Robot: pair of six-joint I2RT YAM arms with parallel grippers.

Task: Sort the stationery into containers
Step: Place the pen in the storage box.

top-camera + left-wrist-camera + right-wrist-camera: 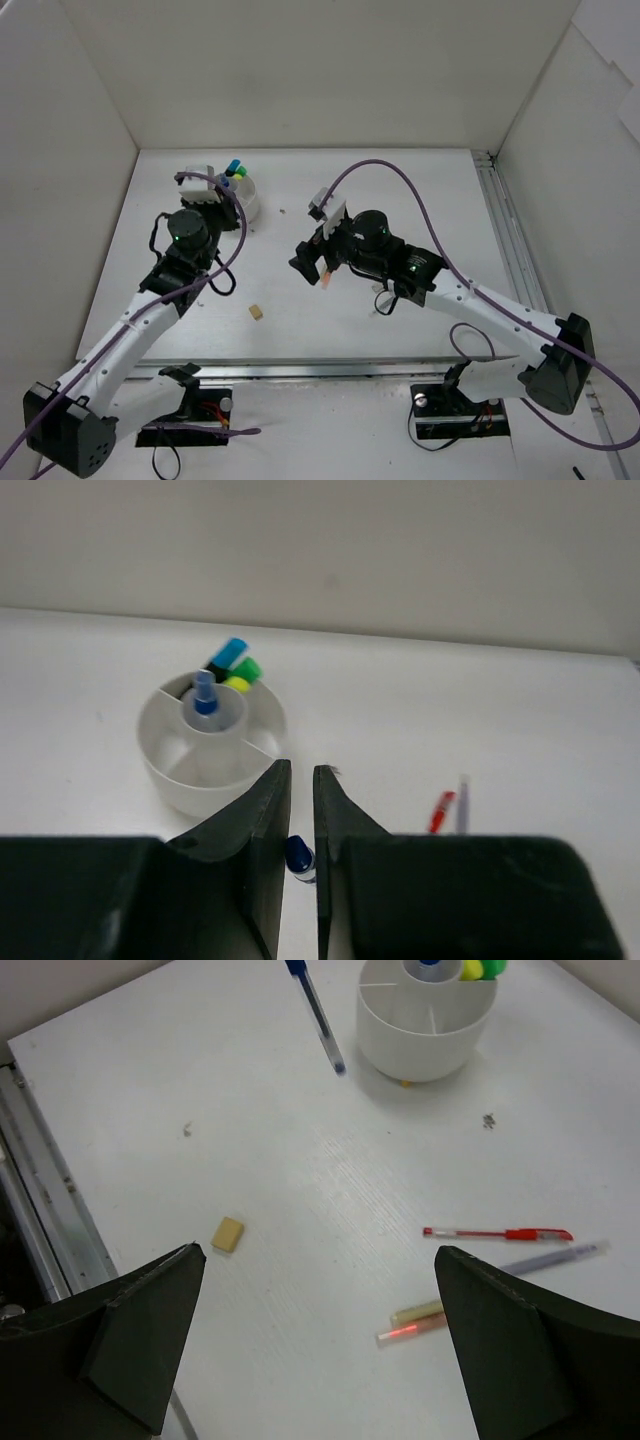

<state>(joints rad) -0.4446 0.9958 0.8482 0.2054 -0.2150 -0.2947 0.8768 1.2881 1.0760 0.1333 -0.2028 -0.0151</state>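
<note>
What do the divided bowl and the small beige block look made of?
The bowl looks like moulded white plastic: thin smooth walls, slightly translucent, soft sheen. The beige block looks like matte rubber, probably an eraser: dull surface, no glare, though foam or wood cannot be ruled out.

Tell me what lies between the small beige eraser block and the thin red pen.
Nothing: in the right wrist view, the white table is bare between the small beige eraser block and the thin red pen.

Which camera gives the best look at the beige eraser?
Right wrist: the eraser lies whole, unobstructed and largest there. Top external shows the eraser only as a small tan speck. Left wrist does not show it.
</note>
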